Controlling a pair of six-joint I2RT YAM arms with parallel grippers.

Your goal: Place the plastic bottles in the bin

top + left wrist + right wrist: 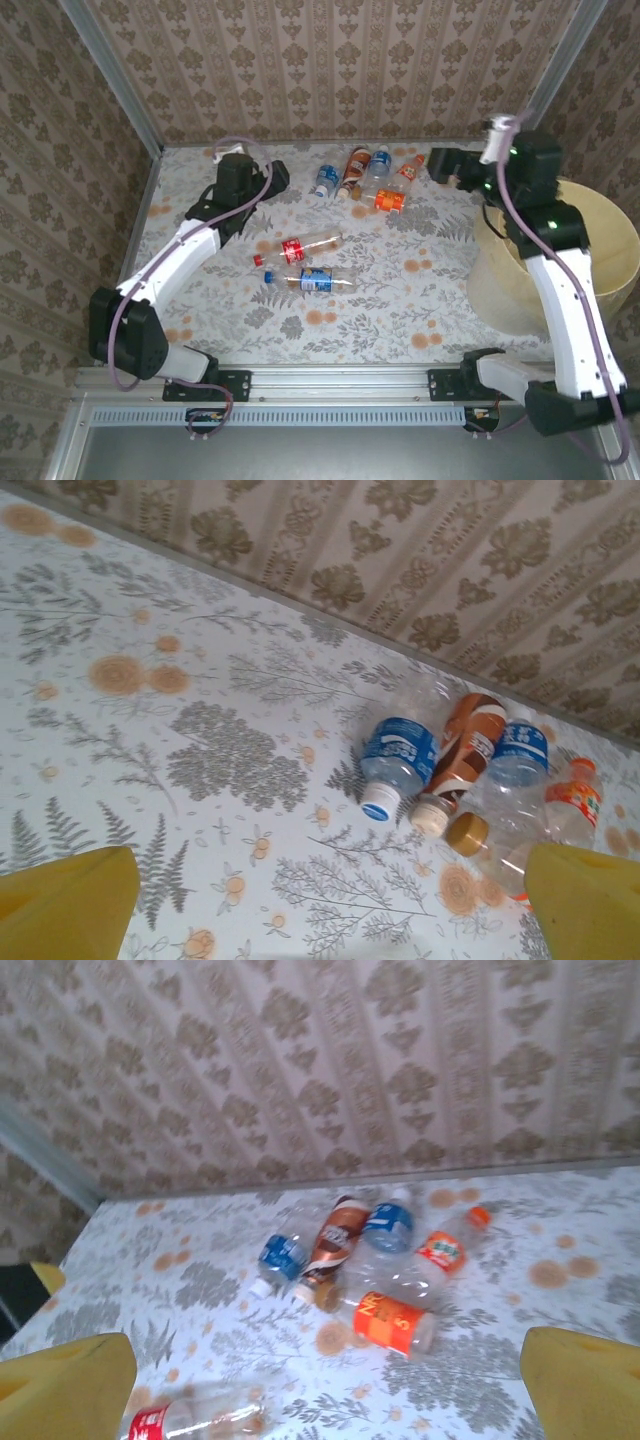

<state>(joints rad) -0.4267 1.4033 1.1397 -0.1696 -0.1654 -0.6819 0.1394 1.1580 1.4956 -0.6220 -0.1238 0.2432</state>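
Top external layout: floral-print table point(420, 300), patterned wallpaper on 3 sides.
Bin: pale-yellow round bucket point(497, 285) at the right edge, beside the right arm and well apart from every bottle.
Left gripper: point(272, 178) point(330, 880) at the far left, yellow pads spread wide with nothing between them.
Right gripper: point(445, 163) point(325, 1360) at the far right, pads just as wide and empty, just right of the far cluster.
Far cluster: 5 plastic bottles point(365, 178) lying together near the far wall.
Cluster labels: 2 blue point(398, 750) point(520, 745), 1 brown-orange point(470, 735), 1 orange point(392, 1320), 1 red-and-white under an orange cap point(443, 1252).
Mid-table pair: red-label bottle point(300, 247) and blue-label bottle point(318, 281), clear, on their sides, near each other.
Writing: white lettering on the labels, too blurred to read.
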